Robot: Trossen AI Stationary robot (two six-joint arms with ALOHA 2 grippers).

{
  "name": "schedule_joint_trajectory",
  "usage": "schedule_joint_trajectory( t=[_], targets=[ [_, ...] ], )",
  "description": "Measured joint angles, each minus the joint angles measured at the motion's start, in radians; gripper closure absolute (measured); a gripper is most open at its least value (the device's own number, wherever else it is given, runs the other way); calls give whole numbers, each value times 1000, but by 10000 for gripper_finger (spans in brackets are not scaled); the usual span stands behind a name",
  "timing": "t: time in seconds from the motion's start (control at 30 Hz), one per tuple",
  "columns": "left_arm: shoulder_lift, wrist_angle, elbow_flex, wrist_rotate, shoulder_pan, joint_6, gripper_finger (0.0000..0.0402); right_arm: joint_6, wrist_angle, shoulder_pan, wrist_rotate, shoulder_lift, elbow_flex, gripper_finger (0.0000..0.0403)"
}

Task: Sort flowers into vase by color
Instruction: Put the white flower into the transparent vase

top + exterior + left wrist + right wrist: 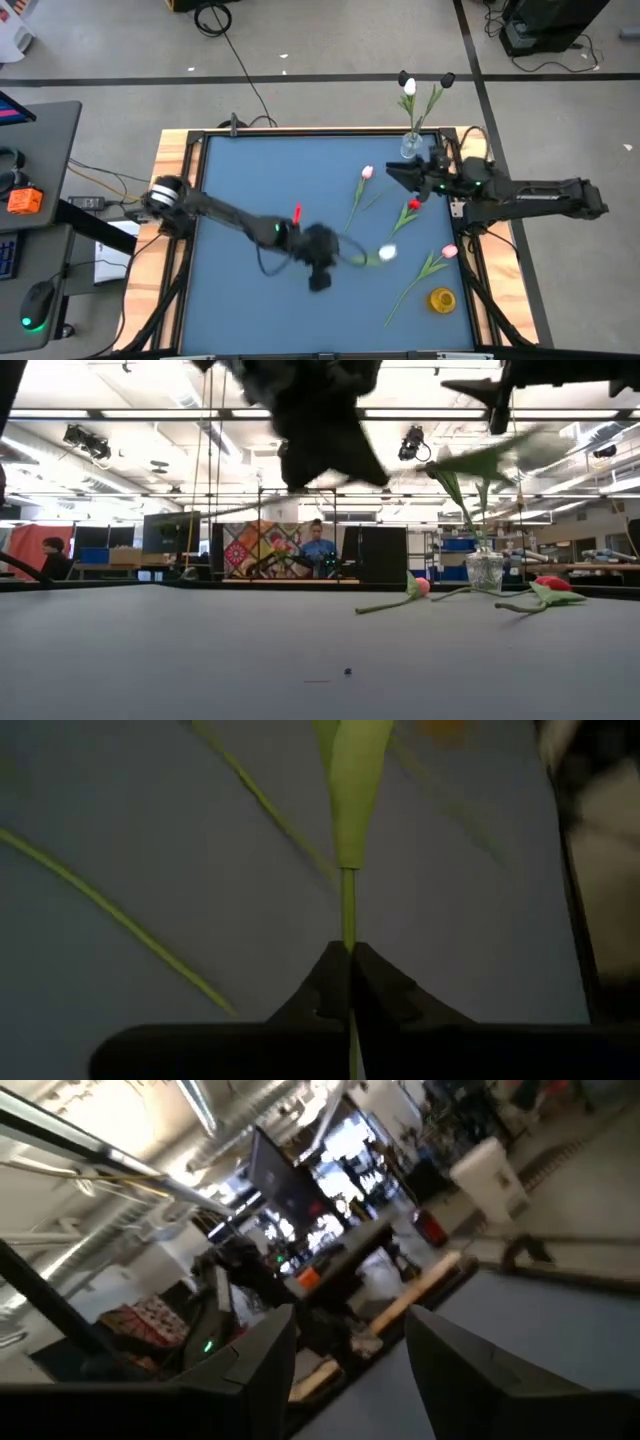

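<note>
Mid-surface (240, 270), the left gripper (345, 255) pinches a white tulip's thin green stem (347, 910); the right gripper (392, 174), fingers spread, hovers beside the far-edge clear glass vase (411, 146).

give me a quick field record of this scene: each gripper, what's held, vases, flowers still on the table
left gripper: over the table's middle, fingers shut on the green stem of the white tulip
right gripper: fingers open, holding nothing, beside the clear vase
clear vase: far right of the table, holds a white flower and two dark ones
yellow vase: near right corner, no flowers in it
loose flowers: pink tulip, red tulip, second pink tulip, all lying on the blue table
</note>
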Motion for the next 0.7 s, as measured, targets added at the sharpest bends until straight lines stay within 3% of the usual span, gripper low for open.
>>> schedule_joint_trajectory(
  t=[0.3,0.43,0.7],
  targets=[
    [-145,219,0,19,271,42,398,-73,-80,11,59,-97,-1,206],
    [-150,361,0,69,355,8,398,-131,-37,29,153,-115,-1,206],
    [-150,496,0,141,468,-47,399,-340,101,44,349,-143,-1,206]
  ],
)
